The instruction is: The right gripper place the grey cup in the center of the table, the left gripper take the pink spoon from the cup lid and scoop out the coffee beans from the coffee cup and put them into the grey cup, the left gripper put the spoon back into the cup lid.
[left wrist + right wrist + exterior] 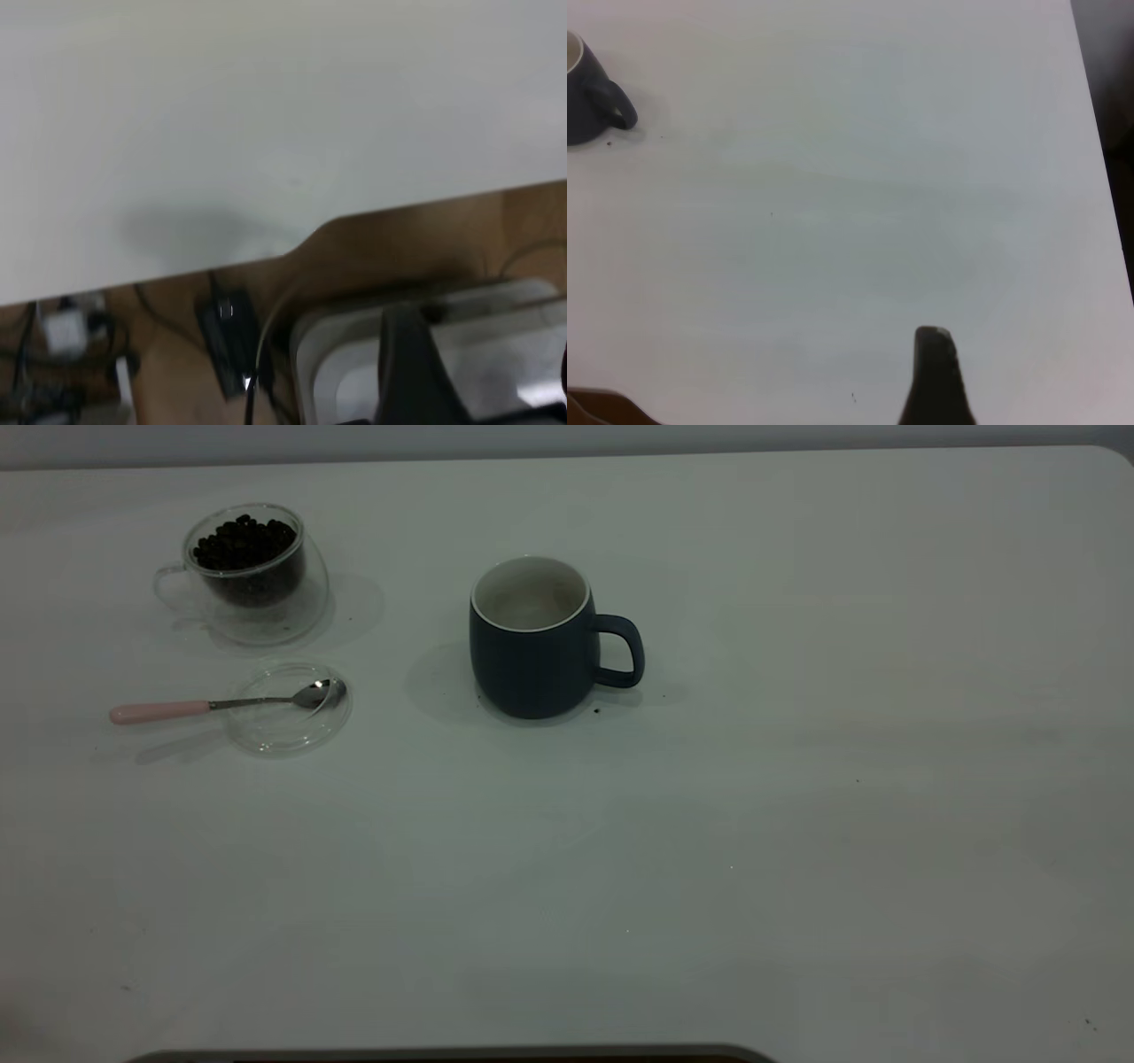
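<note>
The grey cup point(532, 642) stands upright near the middle of the table point(797, 824), its handle pointing right. It also shows at the edge of the right wrist view point(589, 97). The coffee cup point(252, 576), at the back left, holds the coffee beans point(244, 540). The cup lid point(288, 708) lies in front of it. The pink spoon point(177, 710) rests with its bowl on the lid and its handle pointing left. Neither gripper shows in the exterior view. The left gripper point(416, 372) hangs past the table's edge. The right gripper point(935, 376) is over bare table, far from the grey cup.
Below the table's edge point(266, 257) in the left wrist view are cables, a black adapter point(226, 336) and a grey rig base point(496, 354). A dark speck point(596, 710) lies beside the grey cup. The table's right edge point(1099, 177) is near the right gripper.
</note>
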Action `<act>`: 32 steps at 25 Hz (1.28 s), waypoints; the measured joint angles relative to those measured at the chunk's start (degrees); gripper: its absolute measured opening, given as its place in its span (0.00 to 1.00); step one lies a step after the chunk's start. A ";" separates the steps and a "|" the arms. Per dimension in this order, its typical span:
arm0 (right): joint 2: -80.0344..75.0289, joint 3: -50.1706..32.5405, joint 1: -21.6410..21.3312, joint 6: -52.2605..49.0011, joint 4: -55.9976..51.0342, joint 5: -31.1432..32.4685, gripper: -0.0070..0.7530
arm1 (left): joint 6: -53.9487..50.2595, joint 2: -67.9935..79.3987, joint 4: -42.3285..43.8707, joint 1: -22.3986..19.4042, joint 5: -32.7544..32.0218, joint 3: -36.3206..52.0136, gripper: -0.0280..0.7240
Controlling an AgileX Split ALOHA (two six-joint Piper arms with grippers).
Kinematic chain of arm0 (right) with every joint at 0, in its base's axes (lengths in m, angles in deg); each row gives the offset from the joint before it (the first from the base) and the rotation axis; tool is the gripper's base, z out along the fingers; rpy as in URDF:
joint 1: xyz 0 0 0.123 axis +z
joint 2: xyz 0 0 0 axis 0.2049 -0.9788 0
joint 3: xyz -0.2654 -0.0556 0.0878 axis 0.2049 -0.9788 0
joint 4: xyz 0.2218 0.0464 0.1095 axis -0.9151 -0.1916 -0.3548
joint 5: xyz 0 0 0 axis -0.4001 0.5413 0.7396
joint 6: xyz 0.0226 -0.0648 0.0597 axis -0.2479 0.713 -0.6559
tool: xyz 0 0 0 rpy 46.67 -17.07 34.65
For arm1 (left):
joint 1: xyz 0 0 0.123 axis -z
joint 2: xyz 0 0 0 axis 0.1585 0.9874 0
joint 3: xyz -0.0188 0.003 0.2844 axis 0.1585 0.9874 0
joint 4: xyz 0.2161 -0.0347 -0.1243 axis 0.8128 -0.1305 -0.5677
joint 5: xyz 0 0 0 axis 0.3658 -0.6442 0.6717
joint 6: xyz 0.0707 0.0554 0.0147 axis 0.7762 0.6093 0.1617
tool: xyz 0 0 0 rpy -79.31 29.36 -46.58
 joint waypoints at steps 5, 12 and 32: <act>0.00 0.00 0.00 0.05 0.00 0.00 0.78 | 0.04 -12.25 -0.73 0.00 0.32 4.29 0.65; 0.00 0.00 0.00 0.05 0.00 0.00 0.78 | 0.65 -23.32 0.57 0.00 0.32 8.01 0.65; 0.00 0.00 0.00 0.05 0.00 0.00 0.78 | -5.74 -36.97 7.15 5.18 1.69 13.53 0.65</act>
